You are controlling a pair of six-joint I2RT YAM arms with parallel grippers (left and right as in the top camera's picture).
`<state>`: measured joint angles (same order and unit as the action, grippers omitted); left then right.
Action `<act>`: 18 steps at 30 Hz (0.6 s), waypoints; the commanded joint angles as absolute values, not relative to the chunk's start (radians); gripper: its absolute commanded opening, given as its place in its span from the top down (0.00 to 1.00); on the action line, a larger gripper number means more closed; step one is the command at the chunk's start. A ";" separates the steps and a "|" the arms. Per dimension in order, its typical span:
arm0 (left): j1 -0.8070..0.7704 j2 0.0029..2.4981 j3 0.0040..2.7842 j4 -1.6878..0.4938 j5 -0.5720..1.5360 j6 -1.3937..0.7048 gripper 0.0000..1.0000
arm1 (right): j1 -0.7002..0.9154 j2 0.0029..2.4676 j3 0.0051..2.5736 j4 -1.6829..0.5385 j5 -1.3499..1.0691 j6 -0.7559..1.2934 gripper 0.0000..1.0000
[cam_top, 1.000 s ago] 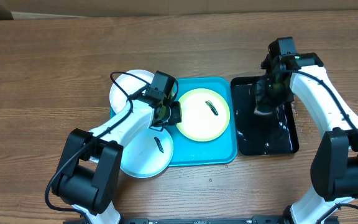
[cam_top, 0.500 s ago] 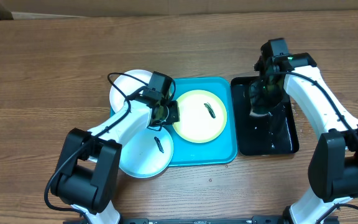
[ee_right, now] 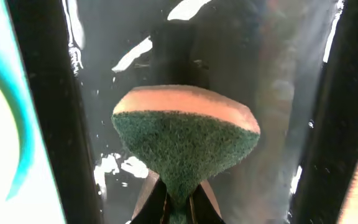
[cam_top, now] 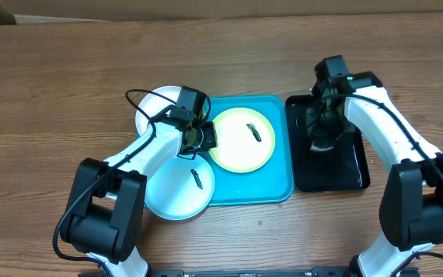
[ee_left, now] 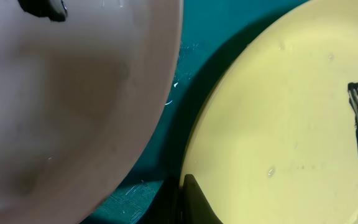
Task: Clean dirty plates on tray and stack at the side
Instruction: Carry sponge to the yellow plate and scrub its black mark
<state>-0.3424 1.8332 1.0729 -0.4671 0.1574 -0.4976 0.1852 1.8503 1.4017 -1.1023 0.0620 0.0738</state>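
Pinching yellow-green plate rim, left hand; smear diagonal

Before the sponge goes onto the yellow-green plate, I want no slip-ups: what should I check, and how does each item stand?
1. Plate grip: left gripper is shut on the yellow-green plate at its left rim: ok.
2. Tool grip: right gripper pinches the sponge: ok.
3. Target: the plate's dark smear is uncovered: ok.
4. Support: the plate rests on the turquoise tray: ok.
5. Sponge position: not ok, it hangs over the black tray, not the plate.
6. Sponge wet enough: cannot tell.
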 commanded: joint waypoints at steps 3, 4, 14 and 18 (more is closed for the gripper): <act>-0.339 1.844 1.064 -0.462 0.158 -0.502 0.96 | 0.202 1.825 1.587 -1.149 -0.026 0.078 0.96; -0.339 1.844 1.064 -0.462 0.158 -0.502 0.96 | 0.206 1.825 1.607 -1.154 -0.062 0.078 0.96; -0.341 1.844 1.064 -0.462 0.158 -0.521 0.96 | 0.363 1.826 1.607 -1.016 -0.232 0.078 0.96; -0.341 1.844 1.064 -0.466 0.158 -0.521 0.96 | 0.450 1.837 1.581 -0.976 -0.073 0.078 0.96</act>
